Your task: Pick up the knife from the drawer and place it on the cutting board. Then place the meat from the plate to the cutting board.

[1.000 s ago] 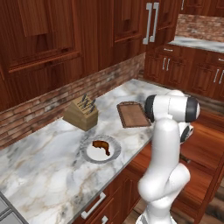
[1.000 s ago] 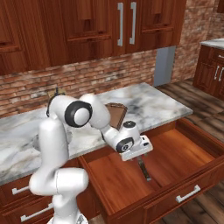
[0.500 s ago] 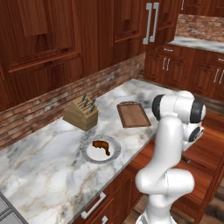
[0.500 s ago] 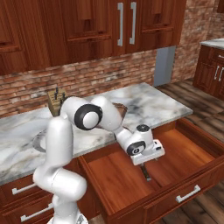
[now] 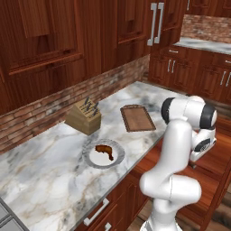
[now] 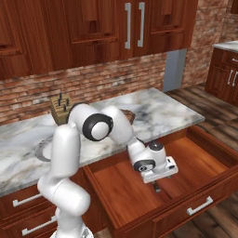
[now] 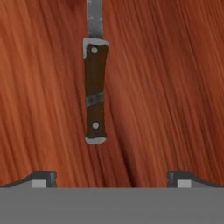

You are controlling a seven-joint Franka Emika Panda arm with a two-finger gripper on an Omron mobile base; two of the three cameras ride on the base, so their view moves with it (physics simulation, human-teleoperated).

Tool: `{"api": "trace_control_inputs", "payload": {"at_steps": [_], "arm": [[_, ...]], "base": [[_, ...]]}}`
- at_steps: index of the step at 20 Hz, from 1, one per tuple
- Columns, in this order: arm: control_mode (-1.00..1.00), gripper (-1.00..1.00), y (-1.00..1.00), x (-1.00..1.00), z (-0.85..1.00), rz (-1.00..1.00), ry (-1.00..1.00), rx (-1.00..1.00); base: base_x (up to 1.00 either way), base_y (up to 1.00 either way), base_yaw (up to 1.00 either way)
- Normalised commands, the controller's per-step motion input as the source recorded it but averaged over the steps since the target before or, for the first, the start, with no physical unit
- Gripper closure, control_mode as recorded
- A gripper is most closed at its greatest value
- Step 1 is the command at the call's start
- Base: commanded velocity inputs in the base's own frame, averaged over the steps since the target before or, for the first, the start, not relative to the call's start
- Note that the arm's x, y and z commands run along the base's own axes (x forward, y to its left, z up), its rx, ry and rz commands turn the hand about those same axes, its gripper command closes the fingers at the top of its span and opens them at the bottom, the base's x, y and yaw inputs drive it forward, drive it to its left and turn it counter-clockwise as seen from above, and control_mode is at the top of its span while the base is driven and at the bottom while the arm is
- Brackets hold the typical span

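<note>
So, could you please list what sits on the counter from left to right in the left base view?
Knife block → plate with the meat → cutting board.

Arm links: we see smooth, glossy white tubes, thick and rounded.
Joints: we see white round caps with a black ring on the elbow and the wrist.
Hand [image 6: 159, 170]: we see a white flat block with a dark round part above.
Finger tips [image 7: 43, 178]: we see small, dark grey ones with a paler face.
</note>
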Motion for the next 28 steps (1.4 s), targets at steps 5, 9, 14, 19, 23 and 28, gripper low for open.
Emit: {"api": "trace_control_inputs", "payload": {"at_steps": [5,9,14,19,23,28], "arm": [[-1.0,-1.0,0.3,-0.11,0.0,-0.04,-0.11,0.02],[-1.0,-1.0,0.09,-0.05,-0.05,-0.02,-0.02,0.01],[-1.0,-1.0,0.03,-0.02,-0.21,0.0,0.0,0.0],[-1.0,-1.0,0.01,0.09,-0.17,0.03,0.0,0.03],[-1.0,-1.0,0.0,0.09,-0.31,0.15,-0.01,0.07],[-1.0,-1.0,-0.08,0.16,-0.28,0.17,0.0,0.1]], "base": [[0.0,0.0,0.0],[0.0,0.0,0.0],[0.0,0.0,0.0],[0.0,0.0,0.0],[0.0,0.0,0.0],[0.0,0.0,0.0]]}}
